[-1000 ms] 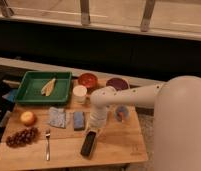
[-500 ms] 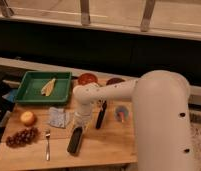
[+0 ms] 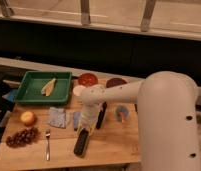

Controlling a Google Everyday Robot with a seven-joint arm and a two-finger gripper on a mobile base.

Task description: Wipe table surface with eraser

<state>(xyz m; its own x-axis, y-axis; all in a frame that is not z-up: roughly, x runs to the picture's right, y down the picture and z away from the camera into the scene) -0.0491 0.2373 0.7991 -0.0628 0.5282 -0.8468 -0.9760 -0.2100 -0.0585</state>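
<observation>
The black oblong eraser [image 3: 82, 143] lies tilted on the light-brown wooden table surface [image 3: 111, 145], near the front edge. My gripper [image 3: 86, 130] points down from the white arm [image 3: 159, 110] and is shut on the eraser's far end, pressing it to the wood. The blue pad [image 3: 75, 120] lies just left of the gripper, partly hidden by it. The longer, slimmer black tool [image 3: 101, 116] lies just right of the gripper.
A green tray [image 3: 29, 95] holding a pale item sits at the back left. A red bowl [image 3: 87, 79], dark bowl [image 3: 115, 82] and white cup [image 3: 79, 90] stand behind. A grey cloth [image 3: 57, 117], orange fruit [image 3: 28, 118], grapes [image 3: 22, 136] and fork [image 3: 47, 144] lie left. A blue cup [image 3: 122, 112] stands right.
The eraser slid left across the table with my gripper, then back a little to the right. The arm has swung left and now fills the right side of the view.
</observation>
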